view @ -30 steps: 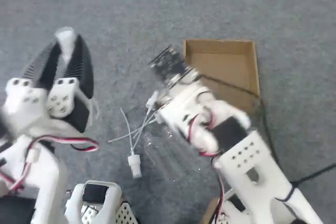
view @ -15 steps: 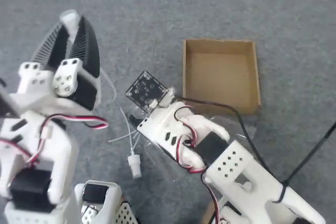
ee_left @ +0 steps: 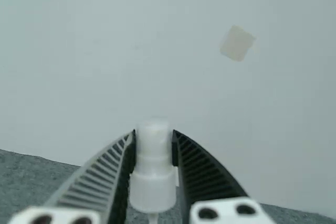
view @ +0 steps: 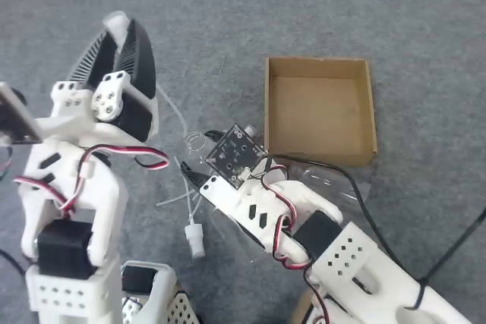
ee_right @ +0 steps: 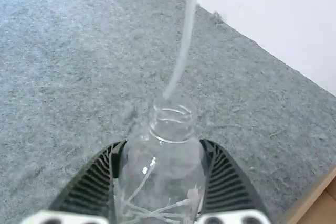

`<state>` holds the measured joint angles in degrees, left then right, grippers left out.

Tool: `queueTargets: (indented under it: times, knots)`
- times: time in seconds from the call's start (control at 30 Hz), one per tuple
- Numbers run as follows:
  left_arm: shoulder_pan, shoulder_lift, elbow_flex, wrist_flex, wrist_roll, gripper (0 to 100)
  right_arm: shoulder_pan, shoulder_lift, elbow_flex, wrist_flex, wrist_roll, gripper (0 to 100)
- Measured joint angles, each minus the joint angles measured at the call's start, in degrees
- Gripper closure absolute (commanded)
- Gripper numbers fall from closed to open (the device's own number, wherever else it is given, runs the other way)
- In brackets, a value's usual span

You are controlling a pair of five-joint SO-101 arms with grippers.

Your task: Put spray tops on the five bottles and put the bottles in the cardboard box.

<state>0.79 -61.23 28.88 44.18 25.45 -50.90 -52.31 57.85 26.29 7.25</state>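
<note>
Swinging leftward, right fingers [ee_right: 92,184] are clasping a bottle [ee_right: 165,163]; left fingers [ee_left: 105,174] are pinching a spray top [ee_left: 153,177], whose tube [ee_right: 185,45] is needing threading into the mouth [ee_right: 170,125].

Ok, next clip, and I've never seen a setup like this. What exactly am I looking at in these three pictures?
These are two small robot arms working over a grey carpet. One picture looks down on both arms from above. The other two come from a camera on each arm's wrist. The left gripper is lifted, its fingers shut on a white spray top. The right gripper holds a clear bottle with an open neck, and a thin tube hangs down to about its mouth. On the carpet sit an open cardboard box, a loose spray top and a second clear bottle lying beside the box.
</note>
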Motion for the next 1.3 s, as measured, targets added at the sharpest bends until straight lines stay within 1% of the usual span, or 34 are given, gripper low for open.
queueTargets:
  times: [0.2,0.47,0.63,0.83,0.97,1.03,1.17,1.27,1.3]
  knots:
    - [3.6,0.0,0.0,0.0,0.0,99,0.0,0.0,0.09,0.0,0.0,99.2]
    - [4.22,0.0,0.0,0.0,0.0,99,0.09,-0.53,2.29,0.0,-0.09,99.2]
    - [4.31,-0.09,2.64,0.88,0.0,99,0.09,-0.53,2.37,0.0,-0.09,99.2]
    - [1.67,-0.18,7.3,1.05,0.0,99,0.09,-0.53,2.37,0.0,-0.09,99.2]
    - [0.97,-0.18,7.82,1.23,0.0,99,0.09,-0.53,2.37,0.0,-0.09,99.2]
    - [1.14,-0.18,7.82,3.08,-0.18,99,0.09,-0.53,3.08,-0.44,-0.09,99.2]
    - [4.75,-0.18,8.53,6.24,-5.71,99,0.09,-0.53,4.31,-4.4,-0.09,99.2]
    - [8.62,-0.18,8.62,8.88,-10.11,99,0.0,-0.53,7.74,-10.73,-0.09,99.2]
    - [8.97,-0.18,8.62,9.41,-11.16,99,0.0,-0.53,9.14,-13.1,-0.09,99.2]
